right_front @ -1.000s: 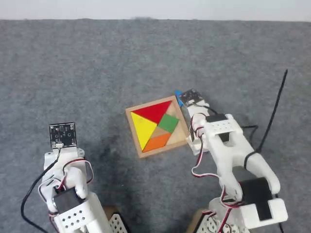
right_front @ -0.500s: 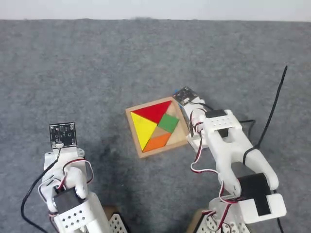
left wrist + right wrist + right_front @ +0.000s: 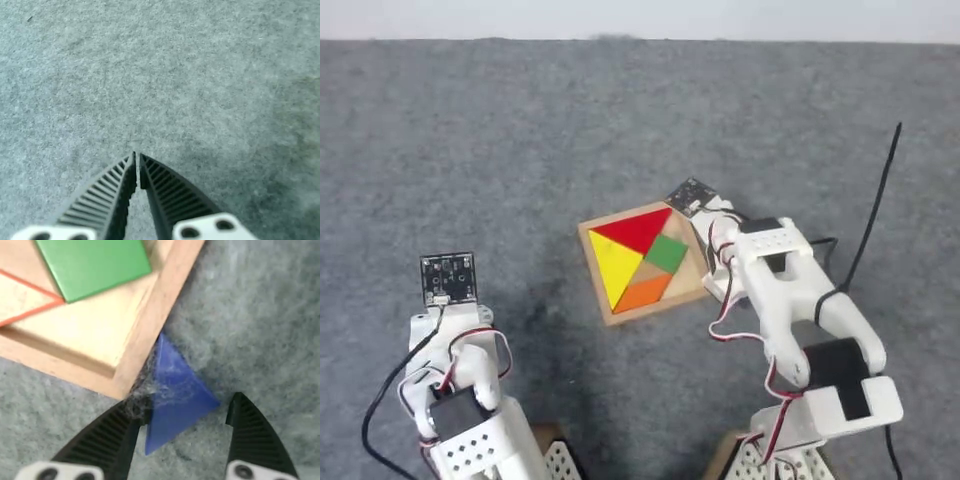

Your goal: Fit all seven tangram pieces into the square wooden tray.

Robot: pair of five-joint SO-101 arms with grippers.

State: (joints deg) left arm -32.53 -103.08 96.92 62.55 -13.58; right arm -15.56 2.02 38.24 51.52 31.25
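Carpet [image 3: 265,310], right gripper [image 3: 191,407] spread around blue triangle [image 3: 175,390]

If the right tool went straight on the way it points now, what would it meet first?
Most likely the blue triangle, which lies on the carpet inside the open right tool, beside the wooden tray; depth is unclear.

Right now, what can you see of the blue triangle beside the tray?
The blue triangle is a flat, solid-coloured piece that looks like painted wood, with pale scuffs or fuzz on its top. It lies flat on the grey carpet outside the wooden tray, with one point against the tray's outer wall near a corner. The right pincer is open around it, one finger at its edge and the other apart from it.
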